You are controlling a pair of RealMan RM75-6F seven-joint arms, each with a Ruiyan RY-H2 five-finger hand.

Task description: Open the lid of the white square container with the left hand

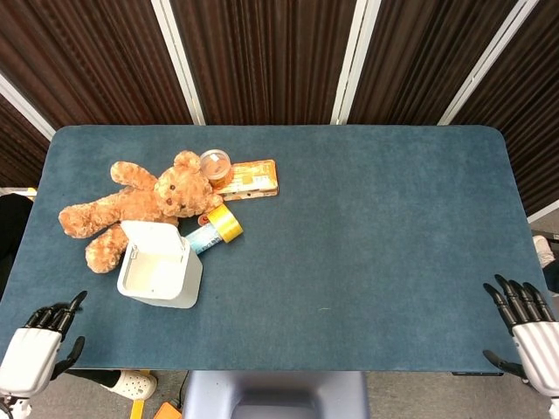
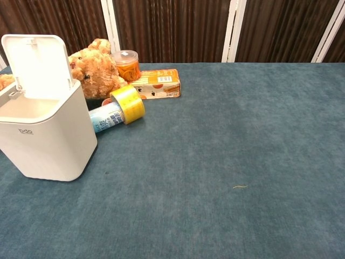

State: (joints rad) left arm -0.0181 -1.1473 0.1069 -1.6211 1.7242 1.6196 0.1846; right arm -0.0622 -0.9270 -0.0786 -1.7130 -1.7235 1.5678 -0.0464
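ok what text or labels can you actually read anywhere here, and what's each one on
"bdo", or close to it: small grey logo on the front of the white square container; tiny, so uncertain.
Orange box: white label and print, too small to read.
Blue tube: printing, blurred.
Yellow tape roll, orange-lidded jar: nothing legible.

teddy bear point(image 2: 91, 70) half hidden behind raised lid point(image 2: 38, 67), both hands cropped
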